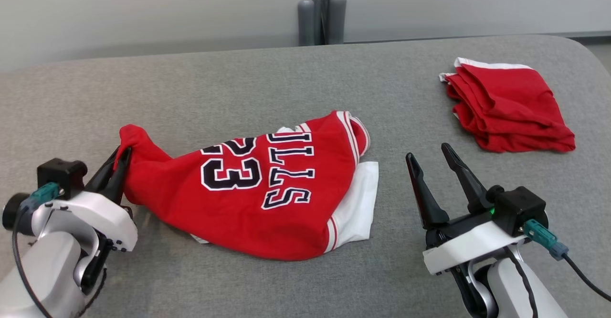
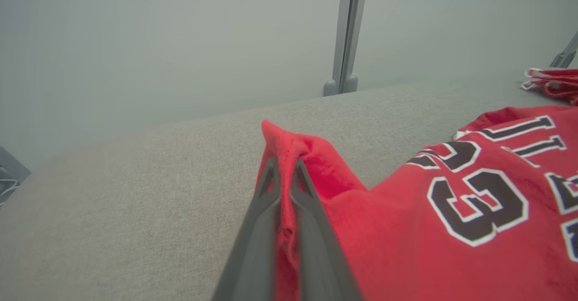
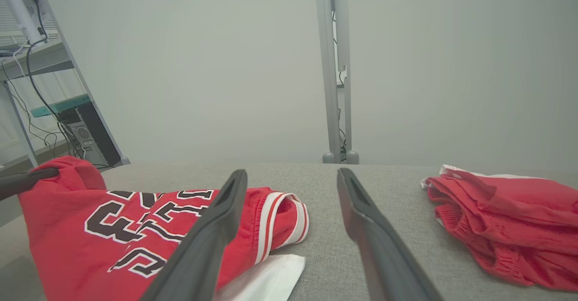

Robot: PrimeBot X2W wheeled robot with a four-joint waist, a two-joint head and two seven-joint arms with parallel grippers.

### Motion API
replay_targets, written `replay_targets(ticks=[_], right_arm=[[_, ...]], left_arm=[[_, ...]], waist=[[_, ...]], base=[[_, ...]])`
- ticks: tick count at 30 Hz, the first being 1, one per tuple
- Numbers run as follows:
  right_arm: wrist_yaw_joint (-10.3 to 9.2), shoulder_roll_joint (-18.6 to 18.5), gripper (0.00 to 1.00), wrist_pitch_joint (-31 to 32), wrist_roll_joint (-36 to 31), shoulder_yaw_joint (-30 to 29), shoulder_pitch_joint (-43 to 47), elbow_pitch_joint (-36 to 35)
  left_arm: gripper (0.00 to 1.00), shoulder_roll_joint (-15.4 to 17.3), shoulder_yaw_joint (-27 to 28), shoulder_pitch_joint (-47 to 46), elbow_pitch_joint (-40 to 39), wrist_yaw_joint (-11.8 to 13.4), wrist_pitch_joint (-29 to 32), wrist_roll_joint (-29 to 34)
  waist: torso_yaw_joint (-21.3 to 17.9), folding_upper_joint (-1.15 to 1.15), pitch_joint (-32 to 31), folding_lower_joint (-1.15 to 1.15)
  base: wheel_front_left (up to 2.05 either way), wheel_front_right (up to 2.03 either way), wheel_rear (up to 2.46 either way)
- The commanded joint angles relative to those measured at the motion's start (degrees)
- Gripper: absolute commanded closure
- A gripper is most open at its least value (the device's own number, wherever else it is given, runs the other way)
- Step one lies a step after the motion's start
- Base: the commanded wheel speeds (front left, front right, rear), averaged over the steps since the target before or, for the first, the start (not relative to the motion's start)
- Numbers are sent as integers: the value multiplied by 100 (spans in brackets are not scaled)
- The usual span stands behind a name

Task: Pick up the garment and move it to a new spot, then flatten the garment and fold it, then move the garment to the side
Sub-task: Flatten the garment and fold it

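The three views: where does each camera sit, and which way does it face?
Head view: on the robot's head, looking forward and down at the grey table; left gripper and right gripper show low.
Left wrist view: on the left wrist, looking along its shut jaws, which pinch the jersey.
Right wrist view: on the right wrist, looking along its open jaws toward the wall.
Shared: all three show the jersey and the folded red garment.
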Motion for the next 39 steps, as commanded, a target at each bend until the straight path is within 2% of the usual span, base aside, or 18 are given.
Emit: replay_targets(ticks=[1,9,14,24,26,31,35,39], right_arm=[[0,-32,0,-9,-14,21,-97,-38],[0,-34,0,-9,40,39,-198,-137],[0,-32,0,-9,71,64,-219,-179],[0,-31,0,-9,109,135,-248,-183],[0,-31,0,-9,87,107,-217,-152],[0,-34,0,-9,54,55,-159,-103],[0,-32,0,-9,34,6,-99,-38],[0,-33,0,-9,-5,-45,-34,12]], left_arm=[[100,28,-90,-226,229,-95,-23,163],[100,149,-302,-1082,1152,-346,38,187],[100,158,-400,-1348,1444,-377,39,34],[100,194,-1070,-1496,1689,-381,3,-434],[0,196,-1092,-1514,1727,-382,-15,-471],[0,253,-708,-1363,1363,-381,-23,-289],[0,214,12,-943,681,-111,-24,84],[0,39,925,-298,-218,135,-24,526]], waist=[[-109,0,88,0],[-555,0,390,0],[-775,0,527,0],[-1031,0,630,0],[-987,0,581,0],[-807,0,432,0],[-635,0,282,0],[-447,0,153,0]], base=[[0,0,0],[0,0,0],[0,0,0],[0,0,0],[0,0,0],[0,0,0],[0,0,0],[0,0,0]])
